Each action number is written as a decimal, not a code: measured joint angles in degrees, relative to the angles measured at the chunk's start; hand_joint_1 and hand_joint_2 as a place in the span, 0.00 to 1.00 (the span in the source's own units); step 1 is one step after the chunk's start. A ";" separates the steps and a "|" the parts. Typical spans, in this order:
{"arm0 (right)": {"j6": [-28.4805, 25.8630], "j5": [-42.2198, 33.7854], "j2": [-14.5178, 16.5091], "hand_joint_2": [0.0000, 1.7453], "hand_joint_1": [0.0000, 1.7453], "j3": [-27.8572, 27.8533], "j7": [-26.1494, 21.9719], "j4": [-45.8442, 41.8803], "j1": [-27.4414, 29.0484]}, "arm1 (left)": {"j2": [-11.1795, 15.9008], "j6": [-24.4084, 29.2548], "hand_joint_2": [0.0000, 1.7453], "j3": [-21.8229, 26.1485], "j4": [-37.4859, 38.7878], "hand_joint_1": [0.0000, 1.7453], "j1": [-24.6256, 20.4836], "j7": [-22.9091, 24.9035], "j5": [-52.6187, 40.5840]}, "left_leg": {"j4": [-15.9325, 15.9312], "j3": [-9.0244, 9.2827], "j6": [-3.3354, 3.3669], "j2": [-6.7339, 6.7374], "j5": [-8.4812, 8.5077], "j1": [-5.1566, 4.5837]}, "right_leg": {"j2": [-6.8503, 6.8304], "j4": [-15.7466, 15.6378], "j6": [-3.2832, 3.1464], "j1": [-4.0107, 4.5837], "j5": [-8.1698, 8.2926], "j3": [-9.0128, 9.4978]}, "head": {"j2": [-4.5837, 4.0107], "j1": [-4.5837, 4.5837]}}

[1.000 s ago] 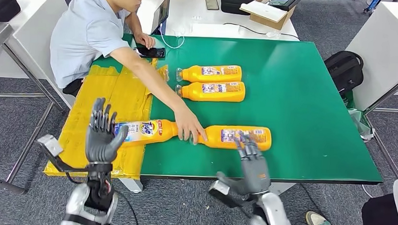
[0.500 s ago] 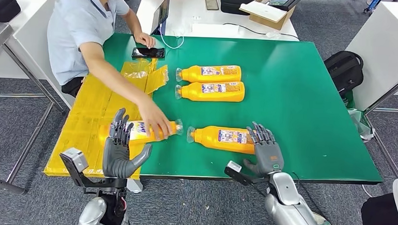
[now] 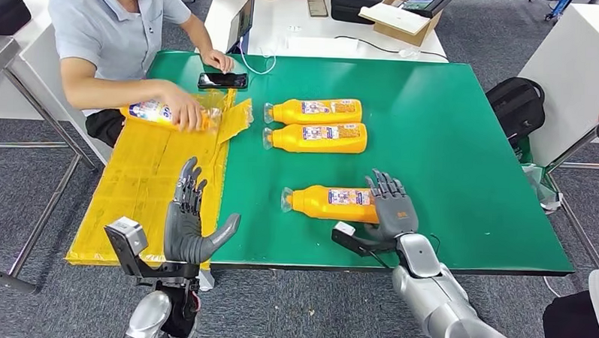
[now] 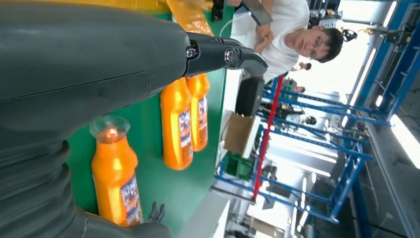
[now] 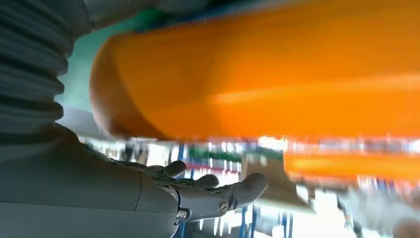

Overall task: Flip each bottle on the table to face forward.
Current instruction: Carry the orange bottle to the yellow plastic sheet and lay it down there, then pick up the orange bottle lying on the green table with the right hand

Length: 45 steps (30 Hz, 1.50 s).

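The person has carried one bottle (image 3: 157,112) off to the far left, so the right hand (image 3: 391,207), fingers spread, meets only the near bottle (image 3: 333,203), the left hand (image 3: 190,225) open and empty.

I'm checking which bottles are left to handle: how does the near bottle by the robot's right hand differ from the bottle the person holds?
The near bottle lies on the green table against the robot's right hand; the person's bottle is over the yellow sheet, gripped by the person's hand. The near one's label is small, the person's large and white-blue. Both are orange and lie sideways.
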 joint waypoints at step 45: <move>29.75 -63.56 11.64 1.00 1.00 -9.97 -22.04 -29.68 18.64 | 2.73 -8.00 1.00 -6.11 9.72 0.00 1.09 5.61 -6.63 | -0.03 0.23 0.12 -0.03 -0.52 0.29 | 0.17 -0.46 0.09 0.29 -0.25 0.56 | 0.00 0.01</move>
